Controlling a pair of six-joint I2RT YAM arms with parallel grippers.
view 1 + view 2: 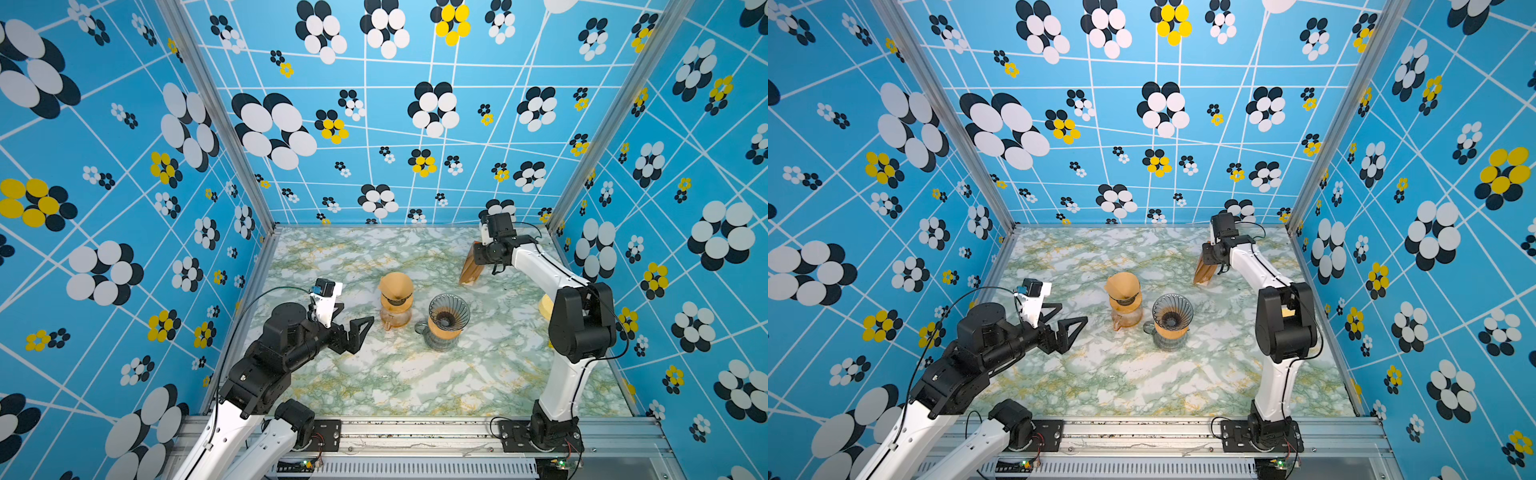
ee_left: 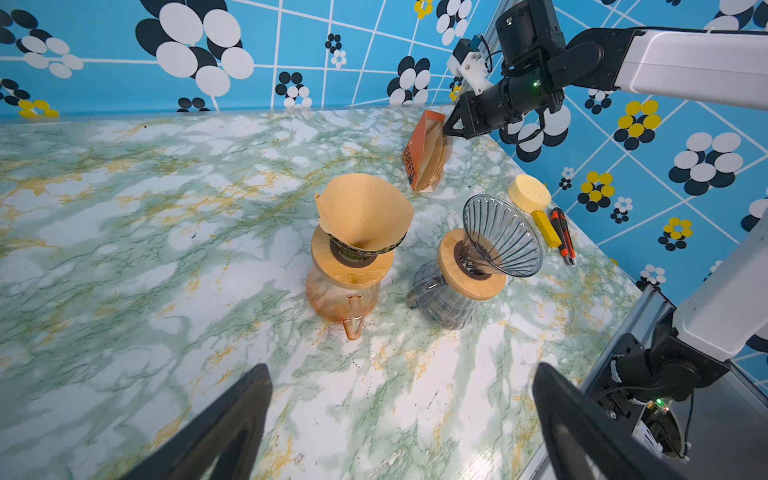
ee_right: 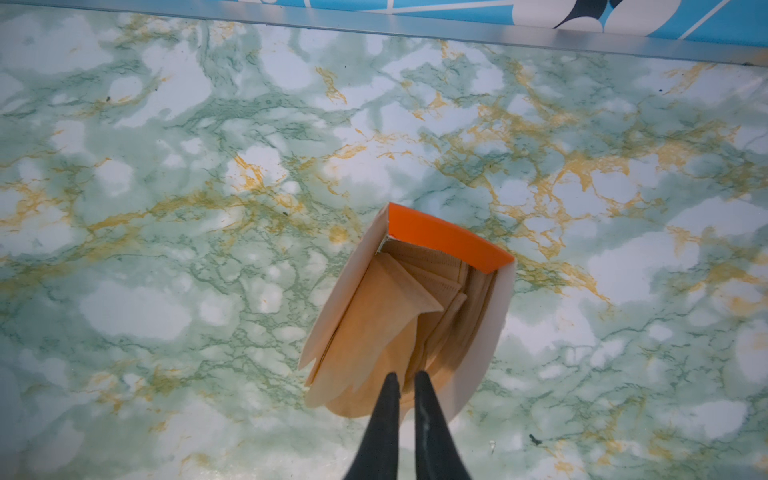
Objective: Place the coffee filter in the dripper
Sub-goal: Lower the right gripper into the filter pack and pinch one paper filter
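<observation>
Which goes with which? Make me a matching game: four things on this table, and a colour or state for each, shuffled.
Things:
1. Grey dripper
2. Filter box
3. Sponge
4. Left fingers

States:
a. spread wide, holding nothing
b. yellow and round
c. clear ribbed cone with nothing in it
d. the closed right fingers reach into it

Pairs: 1-c, 2-d, 3-b, 4-a
</observation>
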